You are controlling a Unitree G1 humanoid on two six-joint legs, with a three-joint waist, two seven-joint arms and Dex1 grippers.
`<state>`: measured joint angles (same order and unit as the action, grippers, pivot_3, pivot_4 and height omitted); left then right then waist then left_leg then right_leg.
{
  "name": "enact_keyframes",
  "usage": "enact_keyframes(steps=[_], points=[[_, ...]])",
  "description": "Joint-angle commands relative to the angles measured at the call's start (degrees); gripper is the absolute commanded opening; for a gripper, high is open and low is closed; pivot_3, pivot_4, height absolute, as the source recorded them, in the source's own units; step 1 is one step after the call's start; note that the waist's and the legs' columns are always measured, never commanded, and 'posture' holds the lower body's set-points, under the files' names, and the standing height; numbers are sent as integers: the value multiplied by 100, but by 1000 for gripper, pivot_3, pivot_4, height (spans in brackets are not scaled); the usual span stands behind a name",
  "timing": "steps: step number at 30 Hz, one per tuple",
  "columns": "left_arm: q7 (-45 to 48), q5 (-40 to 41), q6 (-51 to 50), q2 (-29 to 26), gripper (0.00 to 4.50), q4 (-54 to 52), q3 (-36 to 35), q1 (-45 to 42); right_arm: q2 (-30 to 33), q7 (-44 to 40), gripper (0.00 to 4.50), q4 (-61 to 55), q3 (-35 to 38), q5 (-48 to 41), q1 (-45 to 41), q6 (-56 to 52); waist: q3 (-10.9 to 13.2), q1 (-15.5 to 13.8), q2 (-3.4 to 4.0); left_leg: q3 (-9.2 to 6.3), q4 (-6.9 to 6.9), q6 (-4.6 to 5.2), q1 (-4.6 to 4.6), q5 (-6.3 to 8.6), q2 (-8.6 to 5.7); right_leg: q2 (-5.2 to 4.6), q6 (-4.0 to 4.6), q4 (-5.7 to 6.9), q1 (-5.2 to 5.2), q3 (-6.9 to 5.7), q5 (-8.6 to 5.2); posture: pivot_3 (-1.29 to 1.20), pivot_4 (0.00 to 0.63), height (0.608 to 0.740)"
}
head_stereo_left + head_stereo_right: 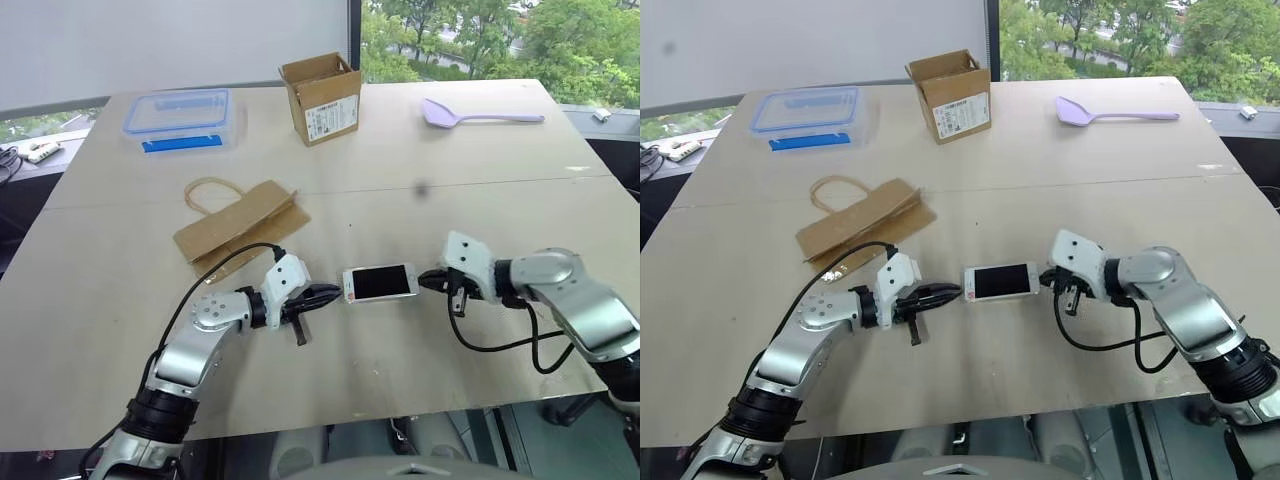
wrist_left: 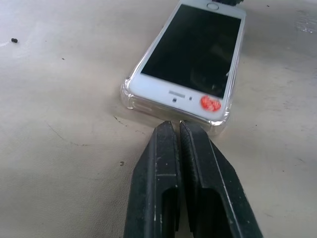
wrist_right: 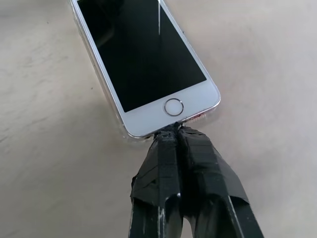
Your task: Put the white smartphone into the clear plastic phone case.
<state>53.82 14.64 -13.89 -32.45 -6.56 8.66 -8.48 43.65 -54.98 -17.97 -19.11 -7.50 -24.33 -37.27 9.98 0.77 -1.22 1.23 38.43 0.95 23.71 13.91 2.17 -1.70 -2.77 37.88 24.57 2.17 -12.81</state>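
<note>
The white smartphone [image 1: 380, 283] lies screen up on the table between my two grippers. It sits inside the clear plastic phone case [image 2: 130, 95], whose glinting rim shows around its edges; a red sticker marks the earpiece end. My left gripper [image 1: 335, 294] is shut, its tips at the phone's earpiece end [image 2: 174, 124]. On the other side my right gripper [image 1: 424, 280] is shut too, with its tips [image 3: 176, 130] pressed against the home-button end.
A flat brown paper bag [image 1: 238, 232] lies behind my left arm. Farther back stand a clear food box with a blue-rimmed lid [image 1: 180, 118] and an open cardboard box [image 1: 323, 97]. A lilac spatula [image 1: 478, 115] rests at the back right.
</note>
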Motion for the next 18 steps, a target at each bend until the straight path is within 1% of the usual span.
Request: enact_keyframes(steps=[1,7,11,16,18], points=[[-38,-71,-31,14,198,14,51,16,-246,-104,0,-64,-364,121,-135,255,-8,14,-4,0,0,0,-2,0,2,2,2,1,0,0,-1,0,150,740],[-55,-53,-79,-1,198,-83,1,72,-613,-169,0,-85,-506,178,-179,214,-15,52,-8,-1,-1,0,-17,0,11,16,13,9,-4,7,-9,0,150,740],[-52,-9,-101,-24,198,-128,-92,150,-693,-162,0,-63,-473,236,-145,210,-16,103,-8,-3,-2,0,-27,0,18,26,14,10,-12,9,-8,0,150,740],[-51,264,-256,-182,198,-161,-543,226,-545,-75,0,69,44,192,7,199,-13,155,-9,3,-15,0,-73,1,20,26,11,4,-52,17,-12,0,150,740],[-37,609,-495,-153,198,-305,-774,109,-411,-75,0,14,415,11,171,130,-10,143,-10,2,-15,0,-72,1,20,26,11,4,-52,16,-13,0,150,740]])
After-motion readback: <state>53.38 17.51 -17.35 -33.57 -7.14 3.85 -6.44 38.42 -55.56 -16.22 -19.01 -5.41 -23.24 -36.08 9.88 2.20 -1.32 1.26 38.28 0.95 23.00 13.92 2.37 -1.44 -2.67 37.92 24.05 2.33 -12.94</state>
